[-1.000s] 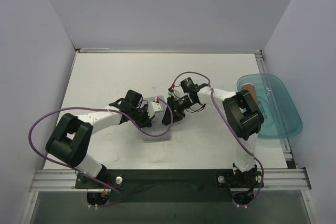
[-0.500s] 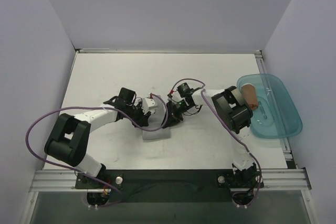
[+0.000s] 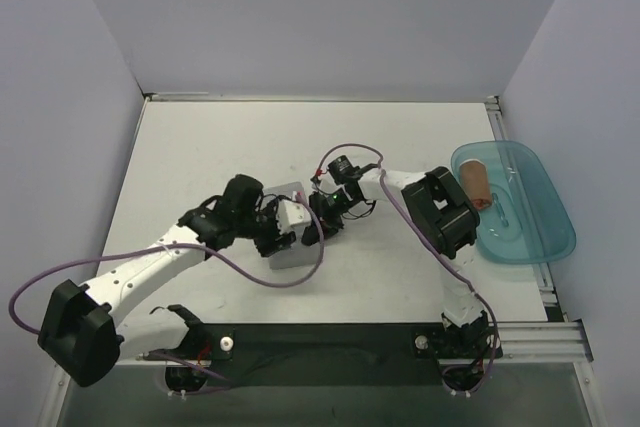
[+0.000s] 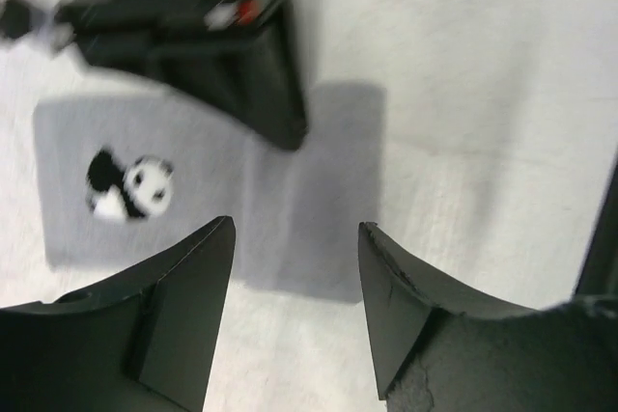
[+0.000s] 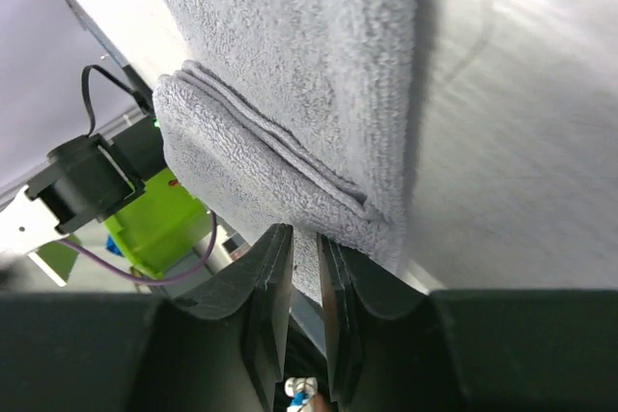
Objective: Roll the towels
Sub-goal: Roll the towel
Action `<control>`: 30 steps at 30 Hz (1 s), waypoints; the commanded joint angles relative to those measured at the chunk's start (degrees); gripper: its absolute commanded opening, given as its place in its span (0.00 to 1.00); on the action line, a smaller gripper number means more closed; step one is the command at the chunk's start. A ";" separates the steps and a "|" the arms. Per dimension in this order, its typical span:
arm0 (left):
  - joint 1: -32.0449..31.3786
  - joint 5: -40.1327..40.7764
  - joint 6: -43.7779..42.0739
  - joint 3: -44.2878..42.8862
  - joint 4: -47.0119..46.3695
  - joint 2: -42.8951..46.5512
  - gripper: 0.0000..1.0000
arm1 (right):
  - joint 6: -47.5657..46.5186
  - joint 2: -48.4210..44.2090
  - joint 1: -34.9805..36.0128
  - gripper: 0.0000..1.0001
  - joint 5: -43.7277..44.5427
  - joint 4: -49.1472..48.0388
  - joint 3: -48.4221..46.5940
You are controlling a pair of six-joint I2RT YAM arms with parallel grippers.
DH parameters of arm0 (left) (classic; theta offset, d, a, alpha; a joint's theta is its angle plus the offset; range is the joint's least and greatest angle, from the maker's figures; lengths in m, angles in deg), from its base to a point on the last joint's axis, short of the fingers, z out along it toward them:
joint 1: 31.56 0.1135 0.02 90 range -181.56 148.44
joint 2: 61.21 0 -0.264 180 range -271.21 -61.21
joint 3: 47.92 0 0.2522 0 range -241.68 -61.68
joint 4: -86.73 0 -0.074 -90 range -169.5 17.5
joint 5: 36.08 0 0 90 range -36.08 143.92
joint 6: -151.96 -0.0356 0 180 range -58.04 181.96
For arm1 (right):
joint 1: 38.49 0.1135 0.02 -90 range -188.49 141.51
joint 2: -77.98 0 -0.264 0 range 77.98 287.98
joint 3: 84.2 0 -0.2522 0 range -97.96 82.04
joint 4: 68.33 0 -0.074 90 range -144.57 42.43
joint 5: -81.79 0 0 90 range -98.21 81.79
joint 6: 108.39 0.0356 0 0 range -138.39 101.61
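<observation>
**Q:** How far along is the rolling judged to be?

**A:** About half is judged done. The rust-brown towel (image 3: 477, 185) is seen rolled up inside the teal tray (image 3: 545, 237), at 3 o'clock on the table (image 3: 200, 147). The grey towel (image 4: 319, 190) is not yet rolled. It is spread near the table's centre, a little toward 6 o'clock, with its panda motif (image 4: 130, 185) facing up and only one edge doubled over.

**Q:** And how are the grippers placed?

**A:** The left gripper (image 4: 295, 229) is held wide open above the cloth, with nothing gripped. The right gripper (image 5: 304, 235) is set at the doubled edge, on the towel's 3 o'clock side, its fingers drawn nearly together. Whether cloth is pinched between them cannot be told.

**Q:** What is left to do?

**A:** The grey towel is to be rolled along its whole length.
</observation>
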 commanded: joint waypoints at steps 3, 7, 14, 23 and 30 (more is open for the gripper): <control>-16.44 18.07 1.40 1.33 2.39 0.01 0.64 | -2.19 -1.06 2.19 0.21 7.70 4.48 -1.65; -22.43 26.95 1.49 2.12 0.29 -4.29 0.64 | -1.92 -0.71 2.02 0.23 8.14 5.01 -2.09; -26.39 32.86 1.40 3.34 -1.04 -10.45 0.64 | -0.78 0.35 1.58 0.26 8.05 5.19 -2.18; -22.90 27.08 1.32 6.16 -0.08 -14.59 0.19 | -0.78 -2.11 0.53 0.26 8.31 4.75 0.01; -10.77 2.38 -9.56 3.88 8.26 -14.59 0.05 | 0.80 -13.52 -3.34 0.28 9.72 -1.75 8.97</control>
